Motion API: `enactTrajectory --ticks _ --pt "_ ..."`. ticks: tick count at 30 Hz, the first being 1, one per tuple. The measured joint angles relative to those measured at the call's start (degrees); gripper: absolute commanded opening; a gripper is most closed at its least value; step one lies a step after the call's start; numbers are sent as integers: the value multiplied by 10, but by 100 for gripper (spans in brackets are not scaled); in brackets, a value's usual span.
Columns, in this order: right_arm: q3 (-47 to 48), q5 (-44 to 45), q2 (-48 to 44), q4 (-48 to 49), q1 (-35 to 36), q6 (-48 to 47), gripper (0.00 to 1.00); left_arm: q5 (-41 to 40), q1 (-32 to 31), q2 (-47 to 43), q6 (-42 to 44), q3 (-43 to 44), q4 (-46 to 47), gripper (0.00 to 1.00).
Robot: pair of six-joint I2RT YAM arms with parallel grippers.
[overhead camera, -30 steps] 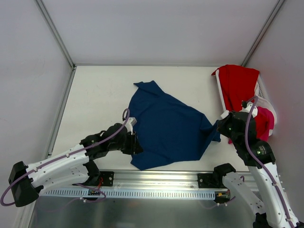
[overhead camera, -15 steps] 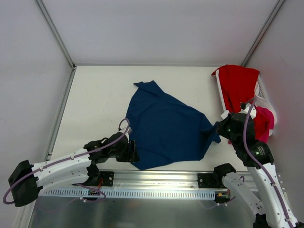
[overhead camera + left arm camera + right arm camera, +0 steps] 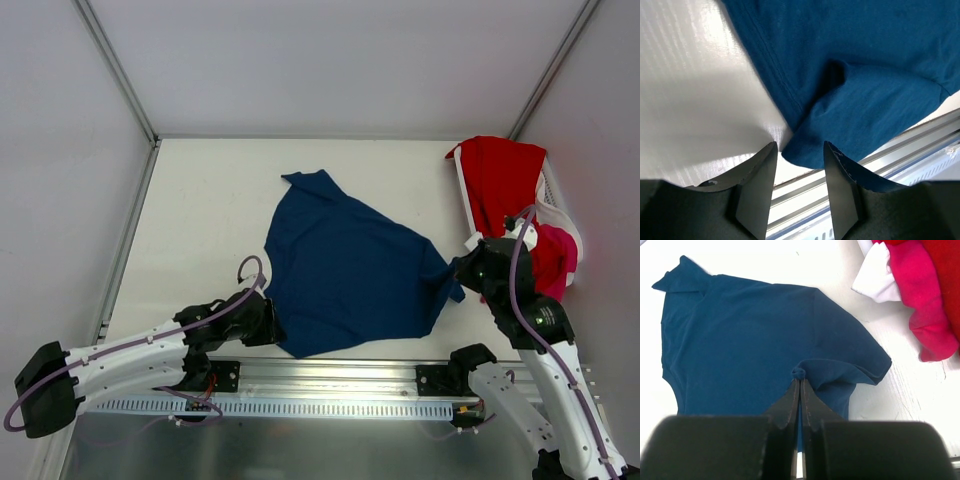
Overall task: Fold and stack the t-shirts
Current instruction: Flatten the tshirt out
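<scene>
"Starting with the container: what did it hold?"

"One white basket (image 3: 463, 200) stood at the far right of the table (image 3: 200, 220). A red t-shirt (image 3: 500, 180) was draped over it, and a pink and a white t-shirt (image 3: 560, 255) spilled over its near side. The navy t-shirt (image 3: 350, 270) lay outside it, spread on the table between my two arms."

"And the count, and your jaws?"

"Four t-shirts: one navy, one red, one pink, one white. One basket. My left gripper (image 3: 800, 147) sat at the navy shirt's near left corner, jaws parted, the hem's corner showing between the fingers (image 3: 757, 185), unpinched. My right gripper (image 3: 800, 382) was clenched on a small bunch of navy cloth at the shirt's right edge, near the basket."
</scene>
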Motion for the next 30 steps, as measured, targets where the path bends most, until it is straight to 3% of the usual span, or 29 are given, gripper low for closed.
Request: enactTrajectory --ticks 25,30 --pt "-3 -1 8 6 0 1 0 -16 -28 31 -5 5 19 31" --pt "-3 -1 8 11 0 1 0 -14 -33 42 -6 5 29 20"
